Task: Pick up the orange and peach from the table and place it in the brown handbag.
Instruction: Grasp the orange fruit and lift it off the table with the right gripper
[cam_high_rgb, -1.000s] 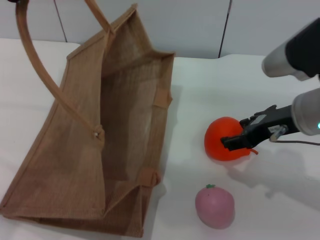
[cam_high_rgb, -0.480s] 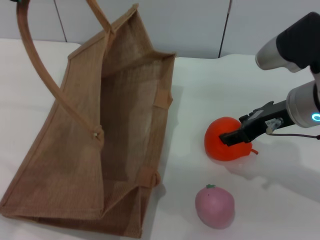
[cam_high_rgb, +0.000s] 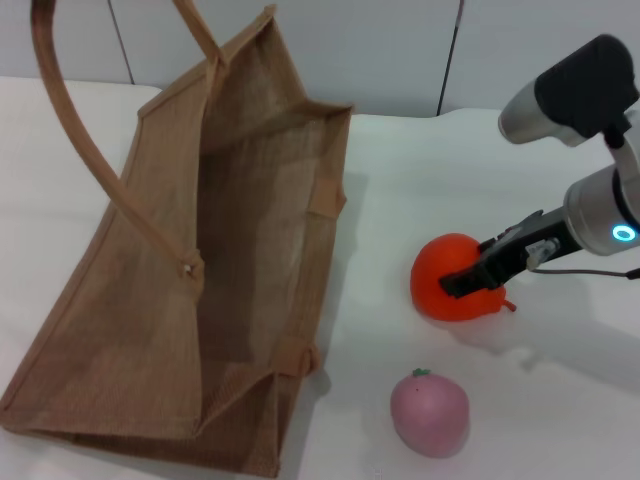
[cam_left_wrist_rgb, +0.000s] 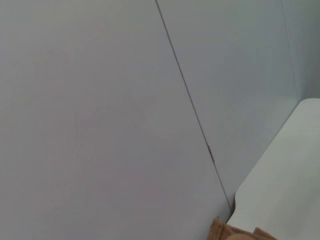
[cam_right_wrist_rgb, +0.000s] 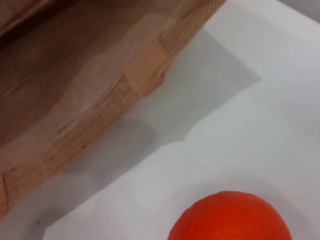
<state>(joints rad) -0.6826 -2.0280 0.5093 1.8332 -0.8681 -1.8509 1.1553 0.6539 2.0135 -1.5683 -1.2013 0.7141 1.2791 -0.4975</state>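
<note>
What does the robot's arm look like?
The right arm is silver-grey with a black upper section, and a blue ring light glows on its wrist. A thin cable loops under it. The right gripper is black with slim fingers. The left arm isn't visible.

No readable text, label, brand or number on anything in view

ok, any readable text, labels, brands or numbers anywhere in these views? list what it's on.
None readable.
brown handbag: plain woven jute, no label or print showing.
orange and peach: no stickers or marks.
right gripper, at the orange: no lettering visible; only a lit blue ring on the wrist.
Left wrist view: blank wall panels, no text.
</note>
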